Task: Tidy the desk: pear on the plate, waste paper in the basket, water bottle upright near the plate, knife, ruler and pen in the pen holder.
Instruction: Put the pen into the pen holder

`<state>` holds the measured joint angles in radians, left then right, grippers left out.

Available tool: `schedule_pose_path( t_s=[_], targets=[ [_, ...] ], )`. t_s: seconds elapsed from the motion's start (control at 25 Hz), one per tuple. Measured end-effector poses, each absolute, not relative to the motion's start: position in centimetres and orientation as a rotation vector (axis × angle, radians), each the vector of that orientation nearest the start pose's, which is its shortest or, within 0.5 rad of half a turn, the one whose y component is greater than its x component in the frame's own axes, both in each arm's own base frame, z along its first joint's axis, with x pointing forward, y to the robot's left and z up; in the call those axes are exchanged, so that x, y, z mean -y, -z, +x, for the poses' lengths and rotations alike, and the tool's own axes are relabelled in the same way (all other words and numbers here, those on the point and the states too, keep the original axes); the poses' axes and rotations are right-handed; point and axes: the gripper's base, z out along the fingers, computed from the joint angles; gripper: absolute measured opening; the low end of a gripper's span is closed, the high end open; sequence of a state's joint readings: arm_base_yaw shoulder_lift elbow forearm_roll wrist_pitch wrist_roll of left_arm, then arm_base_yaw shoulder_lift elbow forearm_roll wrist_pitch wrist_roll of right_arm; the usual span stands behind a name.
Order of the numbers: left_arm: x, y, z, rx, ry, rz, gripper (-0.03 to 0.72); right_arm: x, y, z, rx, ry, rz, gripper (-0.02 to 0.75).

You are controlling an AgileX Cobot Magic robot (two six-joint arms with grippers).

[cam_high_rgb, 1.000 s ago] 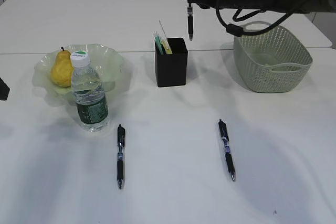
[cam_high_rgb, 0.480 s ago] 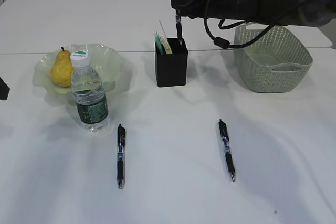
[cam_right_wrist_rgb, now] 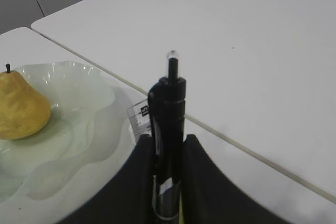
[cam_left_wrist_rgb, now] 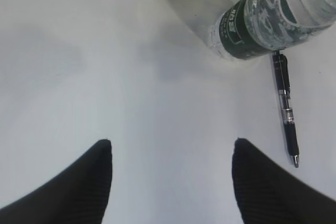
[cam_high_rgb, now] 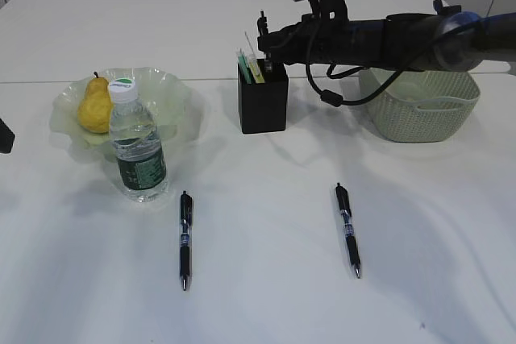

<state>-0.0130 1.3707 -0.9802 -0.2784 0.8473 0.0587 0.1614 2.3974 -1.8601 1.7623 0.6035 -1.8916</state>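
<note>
My right gripper (cam_high_rgb: 267, 44) is shut on a black pen (cam_right_wrist_rgb: 167, 108) standing upright, its lower end down inside the black pen holder (cam_high_rgb: 263, 101). The clear ruler (cam_right_wrist_rgb: 138, 117) and a green-yellow knife (cam_high_rgb: 247, 65) stick out of the holder. Two more pens (cam_high_rgb: 185, 239) (cam_high_rgb: 347, 229) lie on the desk (cam_high_rgb: 266, 296). The pear (cam_high_rgb: 94, 106) rests in the plate (cam_high_rgb: 174, 90), and the water bottle (cam_high_rgb: 137, 151) stands upright in front of it. My left gripper (cam_left_wrist_rgb: 172, 142) hangs open over bare desk, left of the bottle (cam_left_wrist_rgb: 268, 24). The waste paper is hidden.
The green basket (cam_high_rgb: 419, 108) stands at the right, behind my right arm, which stretches across in front of its rim. A seam between two tabletops runs behind the holder. One pen (cam_left_wrist_rgb: 285, 111) lies just right of my left fingers.
My right arm has swung left and come down, bringing the held pen from above the basket side into the pen holder. The left gripper has not moved.
</note>
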Motion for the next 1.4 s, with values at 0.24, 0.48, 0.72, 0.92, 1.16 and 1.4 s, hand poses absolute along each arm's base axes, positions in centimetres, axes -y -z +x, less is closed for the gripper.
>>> schedule_pose_path(
  t_s=[0.24, 0.48, 0.72, 0.92, 1.16, 1.4],
  targets=[
    [2.2, -27.3, 26.5, -2.699, 0.323, -0.093, 0.506, -13.8, -17.3, 52.5, -1.759, -0.604, -0.647, 0.172],
    [2.2, -27.3, 26.5, -2.701, 0.323, -0.093, 0.506, -13.9, -17.4, 52.4, -1.746, -0.615, -0.665, 0.289],
    [2.2, -27.3, 26.4, -2.708, 0.325, -0.091, 0.506, -14.4, -17.7, 52.0, -1.716, -0.713, -0.683, 0.299],
    [2.2, -27.2, 26.4, -2.717, 0.327, -0.090, 0.506, -14.4, -19.7, 51.6, -1.735, -0.765, -0.626, 0.301],
    [2.3, -27.2, 26.3, -2.719, 0.327, -0.090, 0.506, -14.3, -22.0, 50.6, -1.826, -0.765, -0.666, 0.302],
    [2.3, -27.2, 26.3, -2.721, 0.330, -0.091, 0.506, -13.7, -24.1, 49.2, -1.985, -0.707, -0.712, 0.302]
  ],
)
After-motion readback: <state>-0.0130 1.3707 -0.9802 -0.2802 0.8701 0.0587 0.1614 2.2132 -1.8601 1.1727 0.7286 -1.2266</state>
